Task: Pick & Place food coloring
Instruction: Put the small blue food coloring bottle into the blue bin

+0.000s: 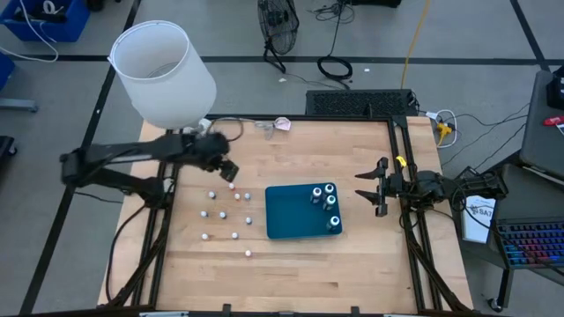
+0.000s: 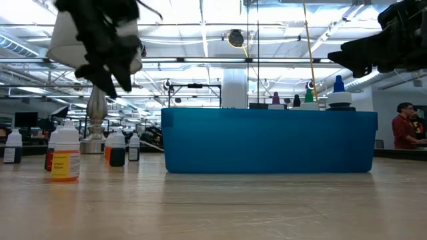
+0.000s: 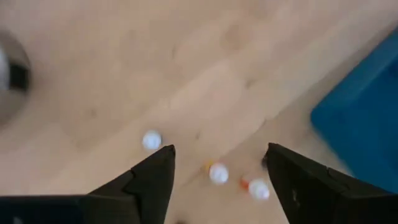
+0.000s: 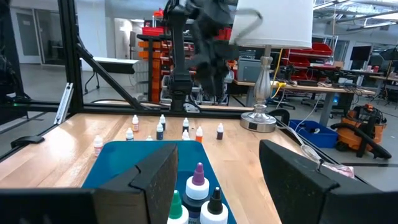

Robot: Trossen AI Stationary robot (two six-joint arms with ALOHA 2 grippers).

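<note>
Several small food coloring bottles [image 1: 222,214] with whitish caps stand scattered on the wooden table left of the blue tray [image 1: 286,220]. Several more [image 1: 330,202] stand inside the tray at its right end. In the low view the nearest loose bottle [image 2: 65,157] stands upright, and the cap tips [image 2: 339,90] of those in the tray show above its wall. My left gripper [image 1: 227,169] hangs open above the far end of the scattered group, pointing steeply down. In its wrist view three bottles [image 3: 217,173] lie below the open fingers [image 3: 219,147]. My right gripper [image 1: 374,187] waits open, level, right of the tray.
A table lamp with a white shade [image 1: 163,75] stands at the far left, its metal base [image 4: 261,118] on the table behind the bottles. Some small clutter [image 1: 280,124] lies at the far edge. Bare wood [image 1: 300,273] lies near the front edge.
</note>
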